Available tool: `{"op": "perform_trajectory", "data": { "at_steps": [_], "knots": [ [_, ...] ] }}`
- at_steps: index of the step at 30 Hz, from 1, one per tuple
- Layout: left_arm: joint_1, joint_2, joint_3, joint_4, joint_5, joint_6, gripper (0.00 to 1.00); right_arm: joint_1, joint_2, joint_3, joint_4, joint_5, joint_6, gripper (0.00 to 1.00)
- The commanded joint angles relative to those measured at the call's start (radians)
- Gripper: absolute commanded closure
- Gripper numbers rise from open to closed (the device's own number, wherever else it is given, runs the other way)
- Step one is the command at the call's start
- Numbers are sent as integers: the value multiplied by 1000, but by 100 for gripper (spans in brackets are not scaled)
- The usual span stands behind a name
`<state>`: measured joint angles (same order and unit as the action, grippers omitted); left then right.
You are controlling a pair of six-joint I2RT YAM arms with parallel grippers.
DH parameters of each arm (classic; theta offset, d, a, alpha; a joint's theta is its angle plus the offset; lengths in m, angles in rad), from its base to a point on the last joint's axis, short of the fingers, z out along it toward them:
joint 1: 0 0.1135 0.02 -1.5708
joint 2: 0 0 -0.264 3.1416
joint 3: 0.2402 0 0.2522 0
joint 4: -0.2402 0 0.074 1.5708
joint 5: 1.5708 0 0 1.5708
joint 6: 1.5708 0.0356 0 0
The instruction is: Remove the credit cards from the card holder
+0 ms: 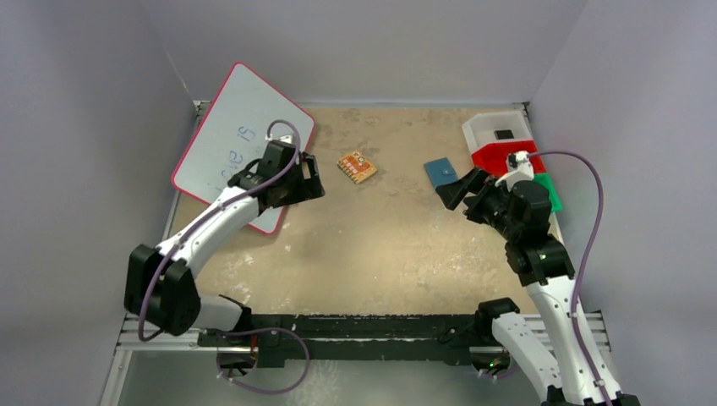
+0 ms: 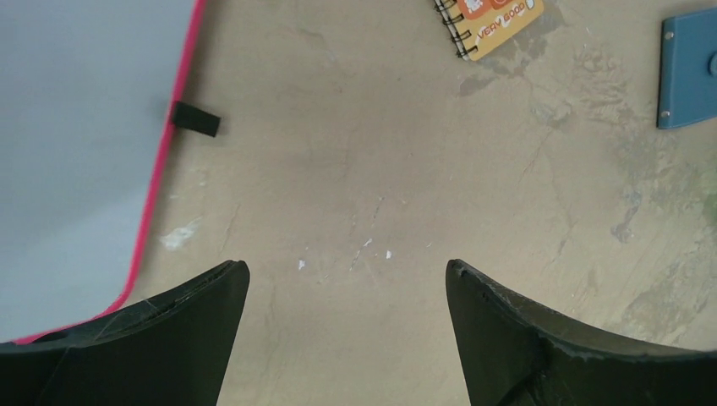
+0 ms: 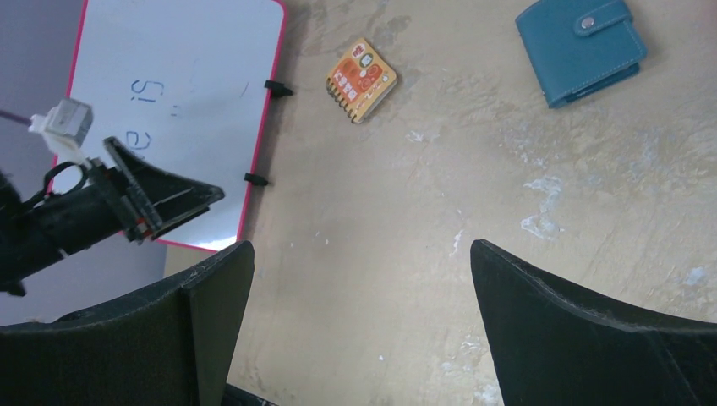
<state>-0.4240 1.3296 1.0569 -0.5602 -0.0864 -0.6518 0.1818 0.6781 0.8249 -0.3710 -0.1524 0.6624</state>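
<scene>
The card holder (image 1: pixel 440 172) is a small teal-blue wallet lying folded shut on the table at the right back, its snap tab fastened; it also shows in the right wrist view (image 3: pixel 582 49) and at the edge of the left wrist view (image 2: pixel 689 68). No credit cards show; whatever the wallet holds is hidden. My right gripper (image 1: pixel 455 190) hovers just in front of the wallet, jaws open and empty (image 3: pixel 362 247). My left gripper (image 1: pixel 311 179) hangs by the whiteboard's right edge, far left of the wallet, also open and empty (image 2: pixel 347 269).
A pink-rimmed whiteboard (image 1: pixel 237 148) leans at the back left. A small orange spiral notepad (image 1: pixel 358 166) lies between the grippers. White (image 1: pixel 486 127), red (image 1: pixel 495 158) and green (image 1: pixel 551 191) bins stack at the right wall; a small dark rectangle (image 1: pixel 505 134) lies in the white one.
</scene>
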Motion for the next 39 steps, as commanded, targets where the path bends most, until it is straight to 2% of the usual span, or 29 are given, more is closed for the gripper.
{"op": "perform_trajectory", "data": {
  "at_steps": [1, 7, 15, 27, 39],
  "knots": [
    [-2, 137, 88, 133, 104, -9, 15, 4, 16, 8, -12, -38, 21, 0],
    [-2, 376, 268, 126, 48, 40, 17, 5, 34, 28, -49, -23, 16, 0],
    [30, 580, 432, 93, -39, 93, 16, 5, 30, 60, -115, 30, -16, 0],
    [180, 621, 388, 98, -74, 127, 15, 5, 12, 67, -149, 44, -22, 0],
    [235, 653, 441, 26, -198, 177, 15, 5, 15, 38, -140, 40, -10, 0]
  ]
}}
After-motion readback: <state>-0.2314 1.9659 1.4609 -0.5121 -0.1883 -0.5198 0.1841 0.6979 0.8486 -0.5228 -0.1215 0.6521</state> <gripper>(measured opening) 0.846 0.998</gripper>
